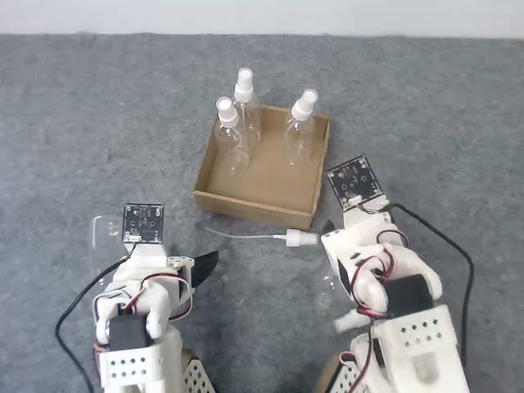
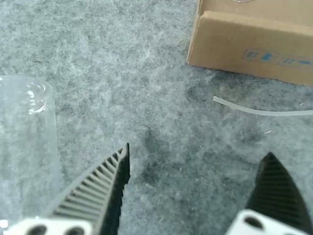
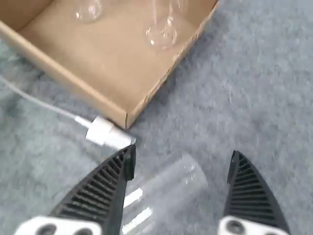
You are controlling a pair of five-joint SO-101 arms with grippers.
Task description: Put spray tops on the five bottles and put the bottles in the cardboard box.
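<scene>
Three capped bottles (image 1: 241, 123) stand in the cardboard box (image 1: 258, 184). A loose spray top (image 1: 300, 238) with a long thin tube lies on the carpet just in front of the box. My right gripper (image 3: 183, 154) is open and straddles a clear uncapped bottle (image 3: 164, 191) lying on its side, next to the spray top (image 3: 105, 132). My left gripper (image 2: 197, 152) is open over bare carpet, nothing between its fingers. Another clear uncapped bottle (image 2: 27, 147) lies beside its ribbed finger, seen too as the bottle (image 1: 105, 229) at the left.
Grey carpet covers the table. The box's near corner (image 2: 244, 44) and the end of the tube (image 2: 254, 110) lie ahead of the left gripper. Both arm bases stand at the near edge.
</scene>
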